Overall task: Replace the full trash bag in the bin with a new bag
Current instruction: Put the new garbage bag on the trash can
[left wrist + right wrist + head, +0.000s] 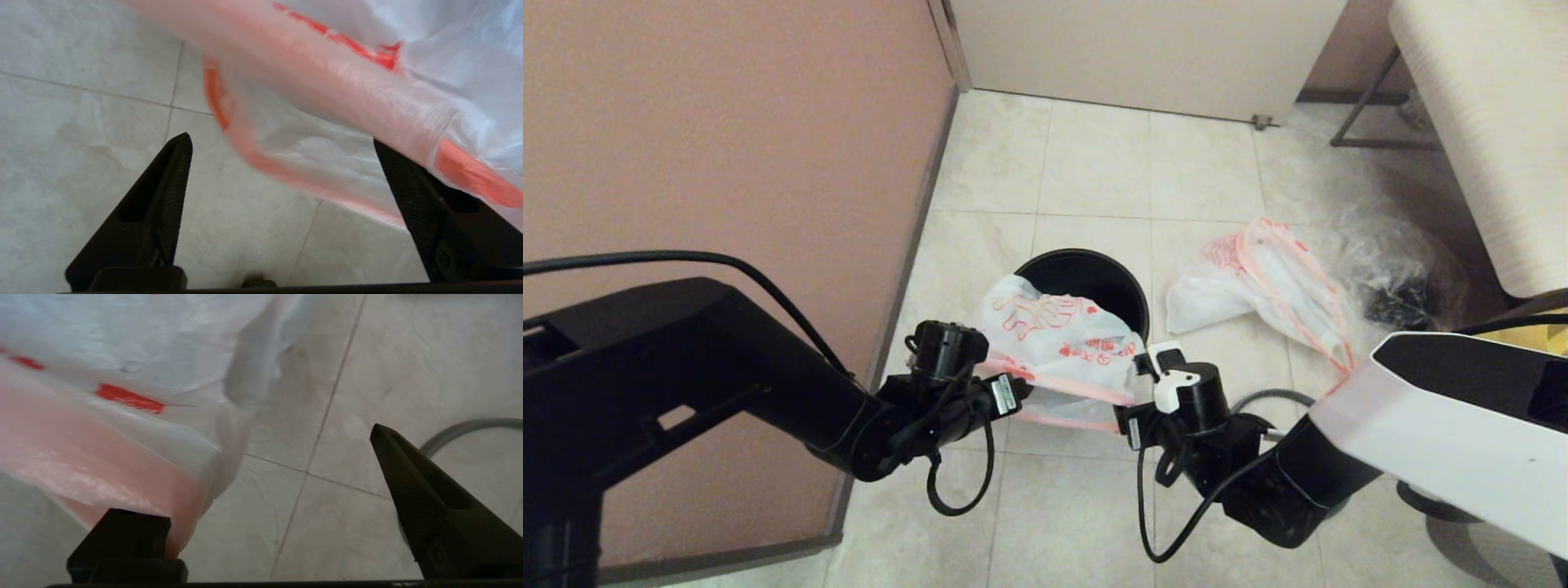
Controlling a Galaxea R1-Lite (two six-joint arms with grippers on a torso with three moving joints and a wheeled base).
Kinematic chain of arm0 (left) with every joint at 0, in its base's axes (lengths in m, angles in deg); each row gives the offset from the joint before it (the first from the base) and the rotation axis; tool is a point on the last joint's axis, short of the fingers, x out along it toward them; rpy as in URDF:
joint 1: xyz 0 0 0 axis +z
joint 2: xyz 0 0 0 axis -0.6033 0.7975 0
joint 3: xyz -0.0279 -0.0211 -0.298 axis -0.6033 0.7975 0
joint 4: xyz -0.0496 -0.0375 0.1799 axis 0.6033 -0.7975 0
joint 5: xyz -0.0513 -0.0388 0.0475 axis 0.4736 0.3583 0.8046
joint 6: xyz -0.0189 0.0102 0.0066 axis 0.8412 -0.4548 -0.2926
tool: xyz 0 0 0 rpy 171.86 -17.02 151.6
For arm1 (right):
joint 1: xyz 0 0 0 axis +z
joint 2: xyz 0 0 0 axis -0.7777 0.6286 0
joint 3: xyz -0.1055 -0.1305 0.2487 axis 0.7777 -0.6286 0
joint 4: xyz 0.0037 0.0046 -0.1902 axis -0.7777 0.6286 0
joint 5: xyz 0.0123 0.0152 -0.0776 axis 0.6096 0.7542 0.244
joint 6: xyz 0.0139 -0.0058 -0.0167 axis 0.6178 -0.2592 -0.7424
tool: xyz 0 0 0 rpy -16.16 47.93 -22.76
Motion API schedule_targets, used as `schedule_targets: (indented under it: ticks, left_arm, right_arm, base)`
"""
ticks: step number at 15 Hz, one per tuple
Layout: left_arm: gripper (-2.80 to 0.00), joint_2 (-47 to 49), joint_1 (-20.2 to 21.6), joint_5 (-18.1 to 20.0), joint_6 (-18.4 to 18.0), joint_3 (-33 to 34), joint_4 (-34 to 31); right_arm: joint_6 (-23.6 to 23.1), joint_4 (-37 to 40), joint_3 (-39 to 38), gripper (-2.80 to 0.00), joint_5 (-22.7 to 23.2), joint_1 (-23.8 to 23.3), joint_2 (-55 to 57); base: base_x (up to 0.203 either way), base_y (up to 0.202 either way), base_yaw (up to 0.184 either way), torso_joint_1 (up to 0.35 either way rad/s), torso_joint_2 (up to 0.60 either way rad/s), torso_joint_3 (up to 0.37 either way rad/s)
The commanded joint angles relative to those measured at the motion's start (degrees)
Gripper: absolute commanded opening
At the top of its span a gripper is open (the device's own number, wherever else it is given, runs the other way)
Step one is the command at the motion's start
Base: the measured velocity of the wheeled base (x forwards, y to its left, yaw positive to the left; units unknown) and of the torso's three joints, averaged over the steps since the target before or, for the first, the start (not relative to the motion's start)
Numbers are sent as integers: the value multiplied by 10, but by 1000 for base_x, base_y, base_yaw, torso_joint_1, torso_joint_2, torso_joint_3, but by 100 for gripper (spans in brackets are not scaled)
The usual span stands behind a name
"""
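The black bin (pixel 1094 282) stands on the tiled floor near the wall. The new bag (pixel 1054 339), white with orange lettering, drapes over the bin's near rim, its orange edge hanging toward me. My left gripper (pixel 1015 394) and right gripper (pixel 1133 406) sit at the two ends of that edge. In the wrist views the left gripper (pixel 281 138) and the right gripper (pixel 261 457) are both open, and the new bag (pixel 347 94) (pixel 122 416) rests loosely over one finger of each. An empty white bag (pixel 1262 286) with orange edges lies on the floor right of the bin.
A clear crinkled bag (pixel 1396 265) with dark contents lies beyond the empty white bag, under a pale bench (pixel 1486 122). A grey hoop (pixel 1270 398) lies on the floor by my right arm. The pink wall (pixel 727 147) runs close on the left, with a door (pixel 1143 49) at the back.
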Motion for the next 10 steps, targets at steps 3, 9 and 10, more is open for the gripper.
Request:
schedule_targets:
  ticks: [3,9,10]
  left_arm:
    - [0,-1,-2,0,2,-27,-1]
    - [0,40,-3,11,2,-195,-120]
    - [0,45,-3,11,1,-222,-138]
  right_arm:
    - [-8,-51,-26,0,13,5,5]
    - [-33,-55,-22,0,21,-10,32]
    - [-41,-56,-15,0,21,-16,36]
  base:
    - [0,0,0,0,0,0]
    - [0,0,0,0,0,0]
    - [0,0,0,0,0,0]
